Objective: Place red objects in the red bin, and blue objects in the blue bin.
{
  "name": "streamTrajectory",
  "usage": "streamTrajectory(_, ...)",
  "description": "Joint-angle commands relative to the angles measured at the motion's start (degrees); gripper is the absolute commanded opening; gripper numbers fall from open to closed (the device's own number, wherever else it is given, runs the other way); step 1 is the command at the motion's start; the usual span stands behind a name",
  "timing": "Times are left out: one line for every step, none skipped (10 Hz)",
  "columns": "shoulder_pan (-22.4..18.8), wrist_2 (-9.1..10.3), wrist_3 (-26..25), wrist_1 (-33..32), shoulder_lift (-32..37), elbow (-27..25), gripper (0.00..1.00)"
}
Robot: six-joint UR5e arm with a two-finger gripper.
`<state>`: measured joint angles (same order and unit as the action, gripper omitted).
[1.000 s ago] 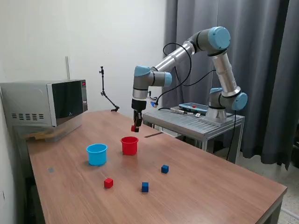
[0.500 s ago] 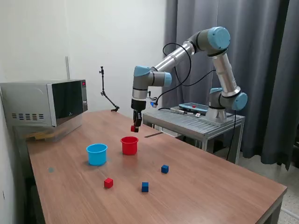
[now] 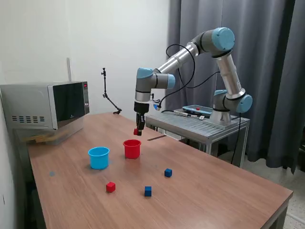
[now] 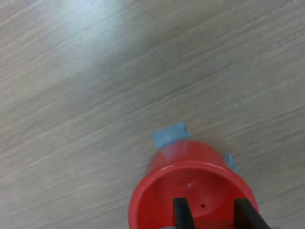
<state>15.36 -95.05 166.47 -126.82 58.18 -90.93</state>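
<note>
My gripper (image 3: pixel 138 128) hangs just above the red cup (image 3: pixel 132 149), a little toward the back, and is shut on a small red cube (image 3: pixel 136 131). The light blue cup (image 3: pixel 98 157) stands to the exterior view's left of the red cup. A second red cube (image 3: pixel 110 187) and two dark blue cubes (image 3: pixel 167 172) (image 3: pixel 147 191) lie on the table nearer the front. In the wrist view the red cup (image 4: pixel 190 191) is open-side up below my fingers (image 4: pixel 180 215). The held cube does not show there.
A microwave (image 3: pixel 45 107) stands at the table's far left in the exterior view. A thin black stand (image 3: pixel 108 98) is at the back. The arm's base sits on a metal cart (image 3: pixel 200 123) at the right. Bits of blue tape (image 4: pixel 170 135) lie by the red cup.
Nothing: the arm has stayed still, and the gripper still holds the red cube over the red cup.
</note>
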Motion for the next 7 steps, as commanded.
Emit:
streamTrajectory(-0.1,0.04,0.0,0.0,0.0,0.0,0.0)
streamTrajectory(-0.1,0.04,0.0,0.0,0.0,0.2,0.0)
streamTrajectory(-0.1,0.12,0.0,0.0,-0.3,0.3,0.0)
streamTrajectory(-0.2,0.13,0.0,0.0,-0.6,0.4,0.0)
streamTrajectory(-0.2,0.13,0.0,0.0,-0.7,0.5,0.0)
streamTrajectory(-0.3,0.13,0.0,0.0,-0.7,0.5,0.0)
streamTrajectory(-0.3,0.13,0.0,0.1,-0.7,0.4,0.0)
